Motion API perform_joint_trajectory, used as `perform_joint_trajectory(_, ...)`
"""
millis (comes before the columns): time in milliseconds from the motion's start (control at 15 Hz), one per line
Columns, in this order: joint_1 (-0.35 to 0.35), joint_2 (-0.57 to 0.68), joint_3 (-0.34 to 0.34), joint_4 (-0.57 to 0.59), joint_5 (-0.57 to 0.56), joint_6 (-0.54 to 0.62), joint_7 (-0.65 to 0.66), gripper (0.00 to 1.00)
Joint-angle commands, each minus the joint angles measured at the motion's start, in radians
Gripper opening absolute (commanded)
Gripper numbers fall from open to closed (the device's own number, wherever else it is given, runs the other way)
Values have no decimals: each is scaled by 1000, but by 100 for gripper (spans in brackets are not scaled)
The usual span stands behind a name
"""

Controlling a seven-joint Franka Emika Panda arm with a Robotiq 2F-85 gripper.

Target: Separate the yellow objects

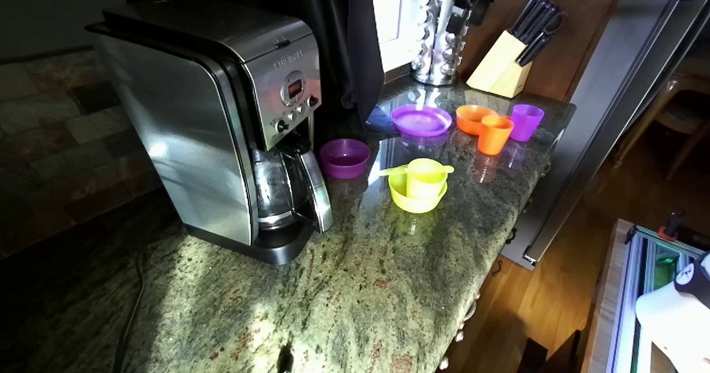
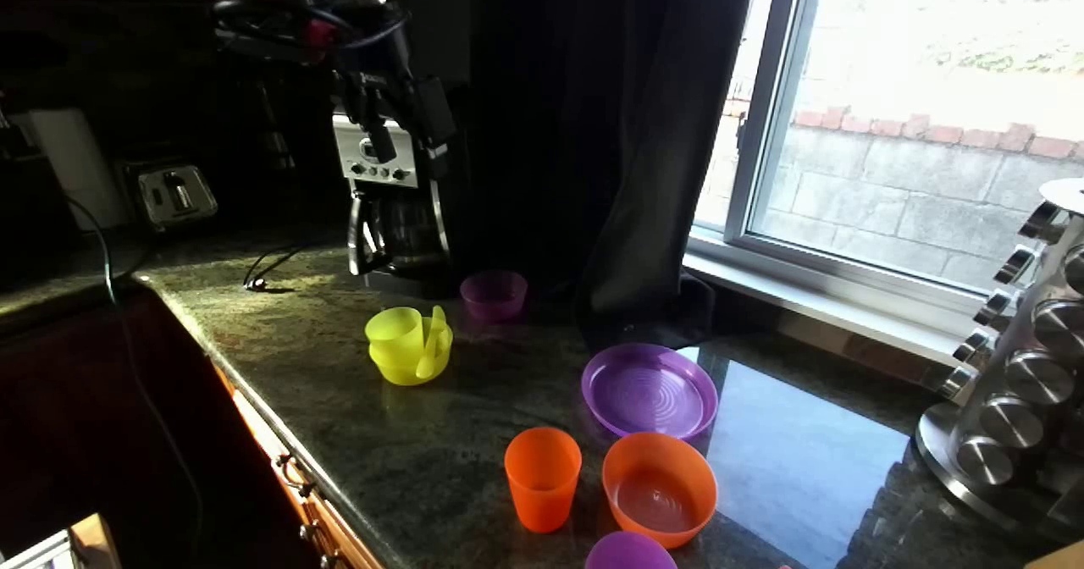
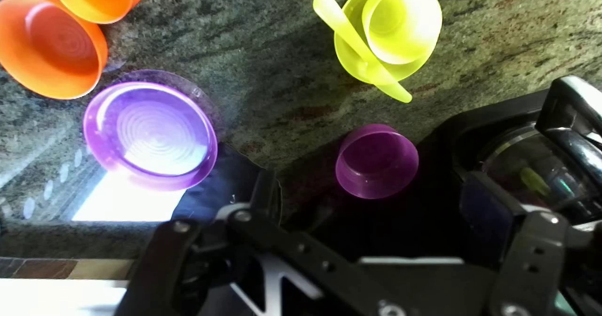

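Yellow bowl [image 2: 405, 372] and cup [image 2: 396, 332] well below the claw [image 2: 411, 152]

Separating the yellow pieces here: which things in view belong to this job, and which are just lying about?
For the job:
yellow bowl
yellow cup, inside that bowl
yellow utensil, lying across the bowl

Just lying about:
purple plate
purple bowl
purple cup
orange bowl
orange cup
coffee maker
knife block
spice rack

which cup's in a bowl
The yellow plastic cup sits in the yellow plastic bowl; the orange plastic cup and purple plastic cup stand on the counter.
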Motion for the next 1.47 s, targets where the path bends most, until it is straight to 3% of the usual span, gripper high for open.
perform_joint_trajectory(0, 26, 57, 16, -32, 4, 1, 0, 100)
perform_joint_trajectory(333, 51, 93, 80, -149, -61, 170, 30, 100)
perform_joint_trajectory(533, 71, 109, 78, -222, -37, 326, 1, 100)
perform_joint_trajectory(800, 87, 144, 47, -289, 21, 450, -37, 100)
perform_joint_trajectory(1133, 93, 201, 12, -305, 98, 456, -108, 100)
perform_joint_trajectory(1400, 73, 206, -7, -324, 97, 446, -132, 100)
